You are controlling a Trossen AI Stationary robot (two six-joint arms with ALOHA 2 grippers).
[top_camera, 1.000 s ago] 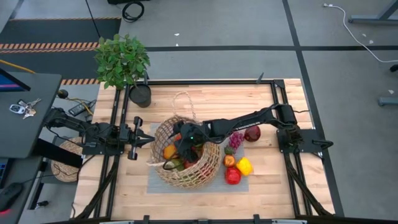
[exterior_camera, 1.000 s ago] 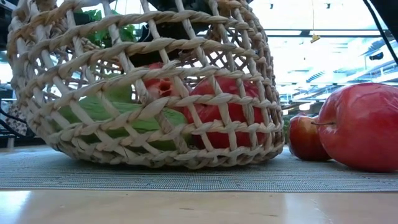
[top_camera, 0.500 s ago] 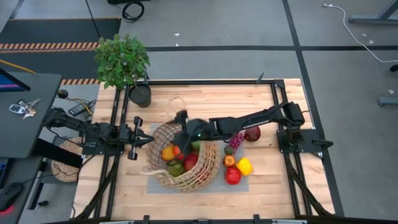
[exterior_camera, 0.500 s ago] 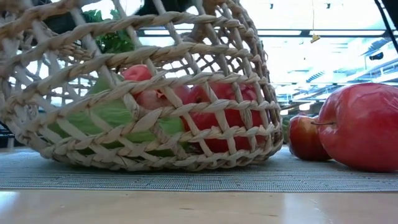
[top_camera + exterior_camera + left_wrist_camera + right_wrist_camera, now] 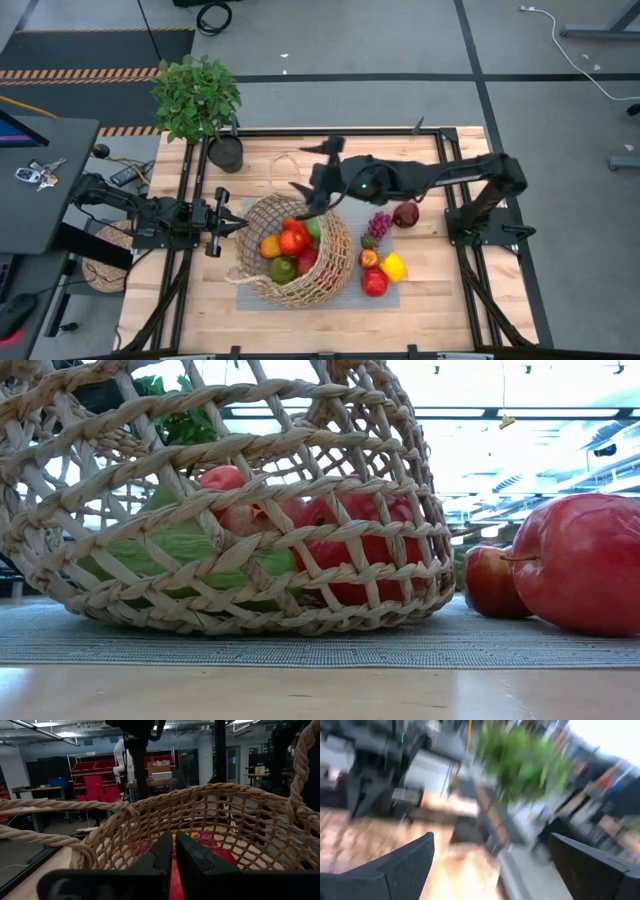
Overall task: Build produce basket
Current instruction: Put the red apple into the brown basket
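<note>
The basket (image 5: 293, 250) sits on the grey mat (image 5: 388, 296) at mid-table, leaning slightly, with red, orange and green produce already inside. Six pieces remain outside on the mat, just beside the basket's right wall: the purple grapes (image 5: 379, 224), a dark red apple (image 5: 405, 214), a small orange fruit (image 5: 369, 258), a yellow pepper (image 5: 393, 267), a small green piece (image 5: 367, 241) and a red apple (image 5: 374, 283).

The right gripper (image 5: 308, 196) hangs above the basket's far rim with its fingers spread wide and nothing between them; the right wrist view confirms the gap is empty. The left gripper (image 5: 237, 227) rests at the basket's left rim with its fingers pressed together on nothing.

You are most likely between placements, so the step in hand is the next pick. Proceed as follows:

1. Clear the far looped handle (image 5: 292, 163) before you swing the right arm back; it lies close under the arm.
2. Travel to the loose pieces on the right. Take the grapes or the apple first, since they lie nearest the arm's path.
3. Descend vertically and close across the widest part. Round fruit may roll, so centre the fingers first.
4. Release low inside the basket, toward its open right half.
5. Keep the left gripper where it is; it may help steady the leaning basket.
</note>
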